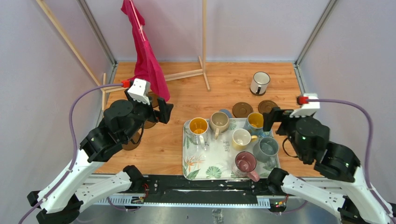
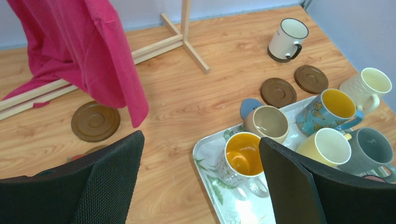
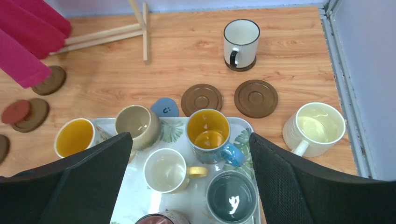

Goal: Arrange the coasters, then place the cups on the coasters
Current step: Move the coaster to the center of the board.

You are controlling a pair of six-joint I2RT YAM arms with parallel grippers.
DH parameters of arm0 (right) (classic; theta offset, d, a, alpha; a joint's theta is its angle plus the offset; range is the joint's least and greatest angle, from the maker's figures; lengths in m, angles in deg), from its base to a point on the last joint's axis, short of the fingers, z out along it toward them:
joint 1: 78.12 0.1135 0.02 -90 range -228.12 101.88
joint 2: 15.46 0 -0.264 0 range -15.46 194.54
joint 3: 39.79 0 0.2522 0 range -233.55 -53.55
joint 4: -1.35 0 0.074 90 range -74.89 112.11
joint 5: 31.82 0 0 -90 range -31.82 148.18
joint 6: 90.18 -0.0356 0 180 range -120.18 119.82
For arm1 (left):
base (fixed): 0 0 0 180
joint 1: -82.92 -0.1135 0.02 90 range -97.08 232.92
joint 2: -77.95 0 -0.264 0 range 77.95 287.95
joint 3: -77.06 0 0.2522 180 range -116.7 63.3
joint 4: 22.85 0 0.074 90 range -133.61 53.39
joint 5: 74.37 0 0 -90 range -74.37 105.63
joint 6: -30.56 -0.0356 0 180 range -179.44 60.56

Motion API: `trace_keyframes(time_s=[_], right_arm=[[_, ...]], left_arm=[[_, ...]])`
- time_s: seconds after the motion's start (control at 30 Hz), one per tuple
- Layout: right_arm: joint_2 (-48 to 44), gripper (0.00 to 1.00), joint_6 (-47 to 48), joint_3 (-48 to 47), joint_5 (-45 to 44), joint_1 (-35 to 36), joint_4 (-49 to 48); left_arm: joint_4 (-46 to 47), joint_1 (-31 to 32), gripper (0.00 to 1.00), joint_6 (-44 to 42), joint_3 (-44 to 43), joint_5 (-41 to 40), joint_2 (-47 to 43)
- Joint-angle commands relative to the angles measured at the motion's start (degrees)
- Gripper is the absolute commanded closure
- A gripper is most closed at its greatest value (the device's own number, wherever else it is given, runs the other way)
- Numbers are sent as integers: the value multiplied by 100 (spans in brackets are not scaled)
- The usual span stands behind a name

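- Found the left gripper (image 2: 201, 139) spread wide, its fingers (image 2: 109, 179) holding nothing, hovering over the wooden table (image 2: 177, 107).
- Spotted the near corner of the leaf-print tray (image 2: 205, 150) just ahead and to the right of it, with an orange-lined mug (image 2: 240, 161) closest and a beige mug (image 2: 267, 123) right behind.
- Noticed a grey-blue coaster (image 2: 247, 106) peeking out past the beige mug, flat on the wood by the tray's far edge.
- Caught a lone brown coaster (image 2: 95, 121) ahead and to that gripper's left, tucked beside a hanging pink cloth (image 2: 93, 46).
- Found the right gripper (image 3: 190, 137) gaping just as wide, gripping nothing, hung above the far right corner of the tray.
- Saw a pale yellow mug (image 3: 166, 170) and a grey mug (image 3: 232, 197) below it, plus a blue mug (image 3: 210, 133) ahead, all upright on the tray.
- Picked out a pair of brown coasters (image 3: 201, 99) side by side on the table beyond the tray.
- Clocked a cream mug (image 3: 314, 128) off to the right, standing on the wood, not the tray.
- Spied a white dark-rimmed mug (image 3: 240, 39) farthest ahead, sitting on what looked like a dark disc.
- Made out a red coaster (image 3: 15, 111) way off left, lying on top of another brown one.
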Motion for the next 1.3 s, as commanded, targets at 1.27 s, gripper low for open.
trace_keyframes(time_s=[1.27], right_arm=[[988, 0, 520, 247, 526, 79, -70]], left_arm=[[1431, -2509, 0, 2172, 2263, 895, 1743]])
